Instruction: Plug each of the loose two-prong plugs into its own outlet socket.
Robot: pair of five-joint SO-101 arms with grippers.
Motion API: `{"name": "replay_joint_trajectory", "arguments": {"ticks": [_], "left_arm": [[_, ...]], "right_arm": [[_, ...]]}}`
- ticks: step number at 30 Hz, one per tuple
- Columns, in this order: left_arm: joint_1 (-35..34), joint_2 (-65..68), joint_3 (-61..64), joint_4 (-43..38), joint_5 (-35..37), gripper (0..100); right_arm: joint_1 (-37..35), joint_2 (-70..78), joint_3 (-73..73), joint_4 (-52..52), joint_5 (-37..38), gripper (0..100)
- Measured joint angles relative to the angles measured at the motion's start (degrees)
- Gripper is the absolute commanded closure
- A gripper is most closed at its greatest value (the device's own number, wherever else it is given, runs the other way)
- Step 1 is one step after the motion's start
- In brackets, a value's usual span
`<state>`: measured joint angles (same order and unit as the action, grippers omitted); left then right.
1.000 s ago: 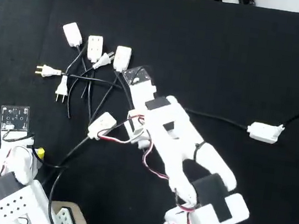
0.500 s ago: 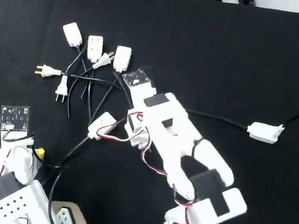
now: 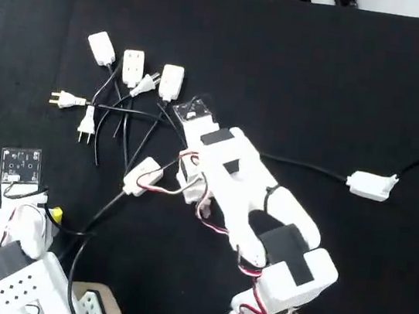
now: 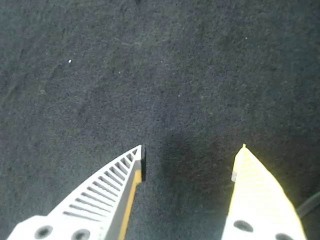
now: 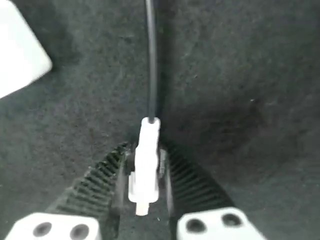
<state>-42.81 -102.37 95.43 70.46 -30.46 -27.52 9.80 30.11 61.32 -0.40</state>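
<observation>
Up top, the black table [image 3: 323, 71] has a row of sockets [image 3: 132, 66] at the far left, with black cords tangled just below them. A left plug [image 3: 63, 99] and a lower plug [image 3: 86, 127] lie loose near each other, and a third plug [image 3: 144, 85] sits tilted between two of the row. A near socket [image 3: 143, 174] lies closer in, and a lone socket [image 3: 369, 185] sits well apart on the right. The right gripper [image 3: 190, 109] is stretched out to the tangle, just beside the row's end; from here you cannot tell how its fingers stand. The left gripper [image 3: 20, 166] is tucked back at the near left corner, well apart from everything. Over to the left wrist: the left gripper [image 4: 192, 150] hangs with its fingers spread wide over bare cloth, nothing between them. And the right wrist: the right gripper [image 5: 145, 165] is clamped on a held plug [image 5: 145, 160], fingers pressed to both flanks, its cord [image 5: 151, 60] running straight away over the cloth, a white socket edge [image 5: 20, 50] off to one side.
</observation>
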Motion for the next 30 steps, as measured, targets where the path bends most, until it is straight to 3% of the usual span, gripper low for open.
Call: {"name": "replay_joint_trajectory", "arguments": {"ticks": [8,14,16,22,30], "left_arm": [[0.0,0.0,0.44,0.0,0.0,71],[0.0,0.0,0.44,0.0,0.0,71],[0.0,0.0,0.44,0.0,0.0,71],[0.0,0.0,0.44,0.0,0.0,71],[0.0,0.0,0.44,0.0,0.0,71]], "right_arm": [[-0.26,1.05,-6.33,10.37,1.49,97.5],[-0.18,5.54,-7.65,13.54,1.85,79.6],[-0.88,6.95,-8.7,13.98,1.85,77.7],[-1.49,12.4,-14.86,16.88,1.76,97.3],[-0.97,24.0,-29.1,26.73,1.76,96.2]]}}
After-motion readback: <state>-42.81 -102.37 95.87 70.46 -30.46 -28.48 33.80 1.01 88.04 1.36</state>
